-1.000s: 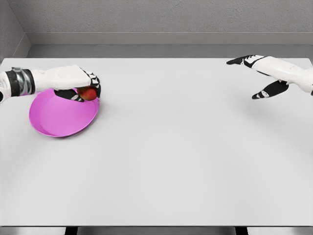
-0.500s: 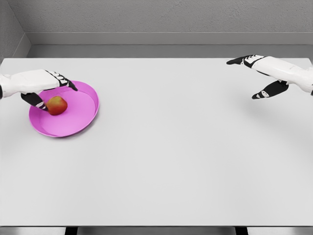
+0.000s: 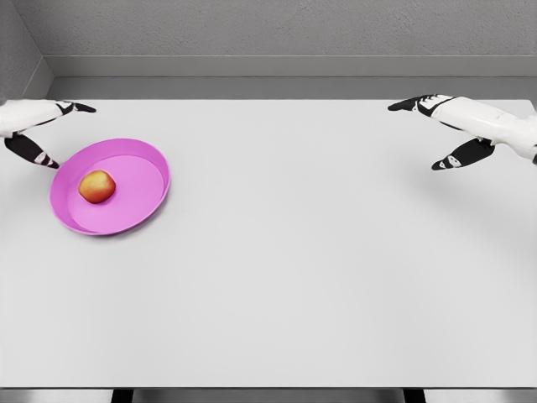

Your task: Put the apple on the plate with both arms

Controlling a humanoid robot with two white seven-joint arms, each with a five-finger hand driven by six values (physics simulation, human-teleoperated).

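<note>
A red-and-yellow apple lies inside the magenta plate at the table's left. My left hand hovers beyond the plate's upper-left rim, apart from the apple, with its fingers spread and nothing in them. At the far right, well away from the plate, my right hand is held open above the table, thumb and fingers wide apart.
The white table stretches across the view, with its front edge near the bottom. A grey wall runs behind its far edge.
The left hand carried the apple over the plate, let it go onto the plate, then drew back to the upper left. The right arm has not moved.
</note>
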